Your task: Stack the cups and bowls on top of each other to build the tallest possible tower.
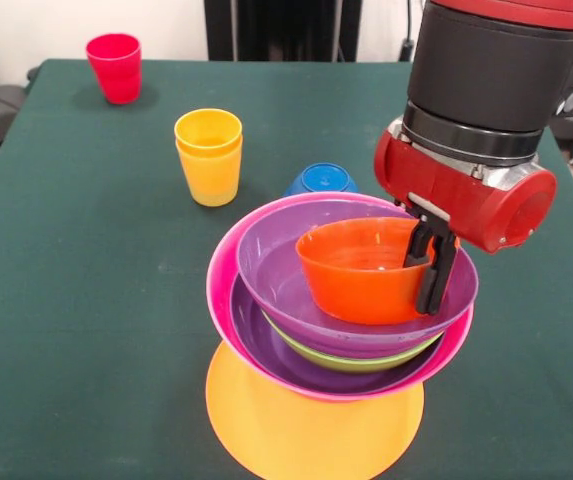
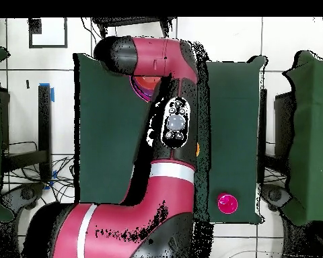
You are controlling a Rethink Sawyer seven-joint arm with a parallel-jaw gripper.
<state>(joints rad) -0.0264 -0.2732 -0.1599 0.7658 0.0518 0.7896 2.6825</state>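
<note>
The tower stands at the table's near middle: a flat orange-yellow plate as base, then a pink bowl (image 1: 228, 300), a purple bowl (image 1: 266, 345), a lime green bowl (image 1: 351, 360) and a second purple bowl (image 1: 271, 275). A small red-orange bowl (image 1: 361, 272) rests tilted inside the top purple bowl. My gripper (image 1: 428, 262) is shut on its right rim, one finger inside and one outside. A yellow cup (image 1: 208, 130) sits nested in an orange-yellow cup (image 1: 211, 180) behind the tower on the left. A red cup (image 1: 115, 67) stands at the far left corner. A small blue bowl (image 1: 321, 180) lies upside down behind the tower.
The green table (image 1: 76, 300) drops off at the left and right edges. In the overhead view the arm (image 2: 174, 121) covers the tower and the gripper; only the red cup (image 2: 226, 202) stands plainly on the cloth (image 2: 103, 121).
</note>
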